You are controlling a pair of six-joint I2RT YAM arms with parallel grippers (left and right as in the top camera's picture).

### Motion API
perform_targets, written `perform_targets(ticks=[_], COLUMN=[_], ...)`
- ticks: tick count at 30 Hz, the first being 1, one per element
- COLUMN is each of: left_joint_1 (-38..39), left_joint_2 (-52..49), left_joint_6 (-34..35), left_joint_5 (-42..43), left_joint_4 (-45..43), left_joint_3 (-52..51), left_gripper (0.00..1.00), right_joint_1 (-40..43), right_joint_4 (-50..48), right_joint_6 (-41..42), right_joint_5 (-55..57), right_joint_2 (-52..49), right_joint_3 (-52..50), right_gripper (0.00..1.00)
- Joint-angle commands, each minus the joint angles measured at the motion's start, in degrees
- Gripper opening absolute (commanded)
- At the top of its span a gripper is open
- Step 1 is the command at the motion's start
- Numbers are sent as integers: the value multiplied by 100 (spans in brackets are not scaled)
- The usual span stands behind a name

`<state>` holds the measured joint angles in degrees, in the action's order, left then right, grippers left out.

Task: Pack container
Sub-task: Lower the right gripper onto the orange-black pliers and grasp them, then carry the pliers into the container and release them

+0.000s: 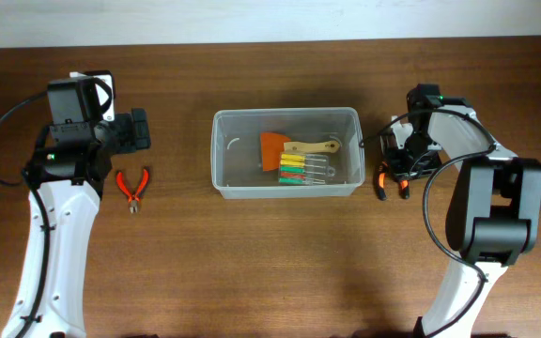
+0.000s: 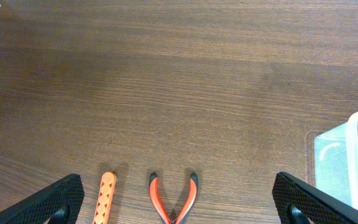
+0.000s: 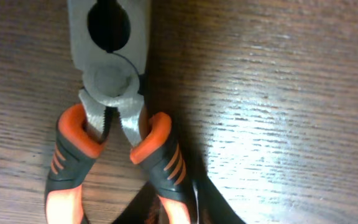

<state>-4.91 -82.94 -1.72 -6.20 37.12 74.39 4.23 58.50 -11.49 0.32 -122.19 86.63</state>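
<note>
The clear plastic container (image 1: 222,150) stands mid-table and holds an orange scraper (image 1: 272,147) and several tools with coloured handles (image 1: 294,169); its corner shows in the left wrist view (image 2: 353,158). My left gripper (image 1: 139,131) is open and empty, with its fingers wide apart (image 2: 179,205) over small red cutters (image 2: 173,198), which also show in the overhead view (image 1: 133,188). My right gripper (image 1: 394,169) is down at the table, right of the container. Its dark fingers (image 3: 176,211) sit tight on either side of one handle of the orange-black pliers (image 3: 110,81).
An orange perforated strip (image 2: 105,198) lies left of the red cutters. Both arms' white links and cables reach in from the front left and front right. The wooden table (image 1: 280,263) ends at a pale wall at the back.
</note>
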Motion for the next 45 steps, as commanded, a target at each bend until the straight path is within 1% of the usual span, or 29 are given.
perform_targets(ticks=[1,2,4,8,12,17,19,21,25,29,30,33,36,37,40,45], left_joint_1=[-24,-24,-24,-24,-24,-24,-24,-24,-24,-24,-24,-24,-24,-24,-24,-24], left_joint_2=[-15,-15,-15,-15,-15,-15,-15,-15,-15,-15,-15,-15,-15,-15,-15,-15], left_joint_6=[-70,-70,-70,-68,-70,-70,-70,-70,-70,-70,-70,-70,-70,-70,-70,-70], left_joint_5=[42,44,42,42,42,42,44,42,42,42,42,42,42,42,42,42], left_joint_4=[2,2,2,2,2,2,2,2,2,2,2,2,2,2,2,2], left_joint_3=[120,120,120,120,120,120,120,120,120,120,120,120,120,120,120,120], left_gripper=[99,99,99,99,99,99,99,99,99,99,99,99,99,99,99,99], right_joint_1=[87,184,295,411,337,-168,-485,-892,-1718,-2465,-2597,-2922,-3088,-3128,-3206,-3401], right_joint_4=[138,256,468,940,1620,2326,2411,2404,2277,2048,2002,1814,1604,1495,1215,837], right_joint_6=[422,649,798,796,796,793,791,612,-466,-1952,-2297,-3722,-4839,-5097,-5440,-5458], right_joint_5=[-181,-184,-188,-203,-229,-227,-227,-225,-229,-227,-238,-529,-852,-931,-1093,-1134], right_joint_2=[-44,31,140,407,706,1045,1121,1143,1113,927,870,629,356,243,-101,-684], right_joint_3=[149,354,667,1390,2479,3908,4304,4581,4623,4380,4328,4035,3727,3620,3432,3362], right_gripper=[15,12,12,11,5,4,4,4,4,4,4,4,4,4,4,4])
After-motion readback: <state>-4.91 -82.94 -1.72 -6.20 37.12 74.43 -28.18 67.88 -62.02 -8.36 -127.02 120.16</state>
